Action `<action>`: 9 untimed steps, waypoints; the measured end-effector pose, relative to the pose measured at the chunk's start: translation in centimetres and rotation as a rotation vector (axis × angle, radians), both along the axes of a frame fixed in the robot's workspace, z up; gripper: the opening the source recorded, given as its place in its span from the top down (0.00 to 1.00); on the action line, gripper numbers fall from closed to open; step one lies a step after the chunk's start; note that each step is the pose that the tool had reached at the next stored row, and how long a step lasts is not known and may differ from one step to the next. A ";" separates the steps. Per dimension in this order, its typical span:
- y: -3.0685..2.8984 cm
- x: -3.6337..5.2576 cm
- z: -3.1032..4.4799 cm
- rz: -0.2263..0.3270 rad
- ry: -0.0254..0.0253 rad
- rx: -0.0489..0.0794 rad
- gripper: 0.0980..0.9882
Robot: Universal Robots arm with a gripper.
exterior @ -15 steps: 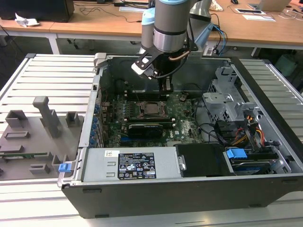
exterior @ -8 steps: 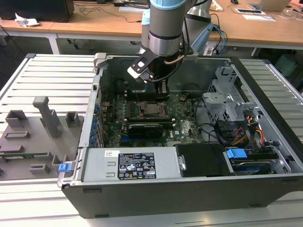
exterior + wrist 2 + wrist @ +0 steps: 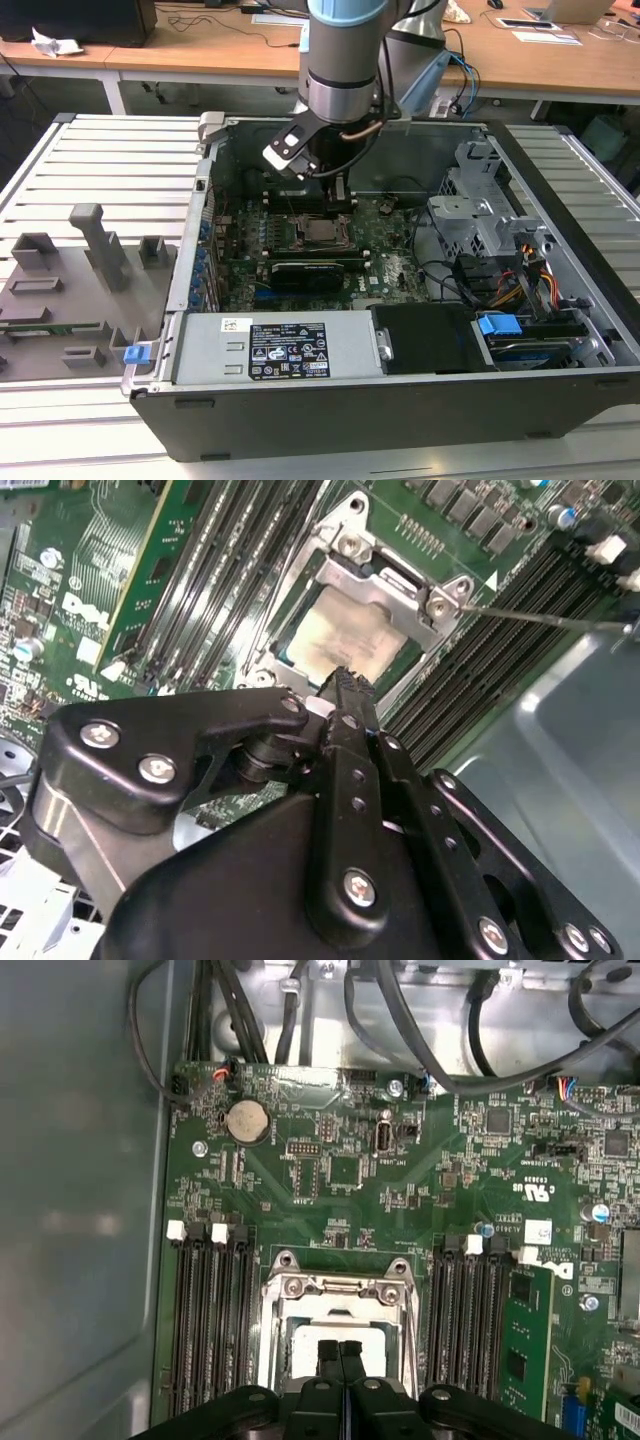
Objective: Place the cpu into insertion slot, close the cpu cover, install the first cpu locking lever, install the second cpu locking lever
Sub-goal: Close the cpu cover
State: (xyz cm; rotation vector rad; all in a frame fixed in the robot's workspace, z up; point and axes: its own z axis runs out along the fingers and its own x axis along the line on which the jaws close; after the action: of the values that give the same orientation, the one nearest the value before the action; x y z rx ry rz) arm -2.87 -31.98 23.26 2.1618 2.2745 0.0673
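The cpu (image 3: 340, 635) lies flat in the insertion slot (image 3: 340, 1300), its pale silvery top showing; in the exterior view it is the bright square (image 3: 322, 233) in the middle of the green motherboard. The cpu cover (image 3: 395, 580), a metal frame with a middle window, lies down over the chip's edges. A thin lever rod (image 3: 540, 616) runs out from one corner of the socket. My gripper (image 3: 340, 1346) hovers just above the chip's near edge, shut with nothing between its fingers. In the exterior view my gripper (image 3: 338, 200) hangs inside the case behind the socket.
Long black memory slots (image 3: 210, 1310) flank the socket on both sides. A black expansion card (image 3: 305, 272) lies in front of it. The power supply (image 3: 290, 350), a drive cage (image 3: 480, 215) and cables fill the case. A grey fixture tray (image 3: 70, 290) stands at the exterior view's left.
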 end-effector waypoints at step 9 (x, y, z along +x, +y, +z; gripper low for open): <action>-0.02 -1.64 -0.39 0.002 0.0000 0.000 0.99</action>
State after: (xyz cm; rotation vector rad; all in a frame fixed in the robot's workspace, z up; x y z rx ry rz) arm -4.51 -32.00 22.87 2.1595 2.2768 0.0675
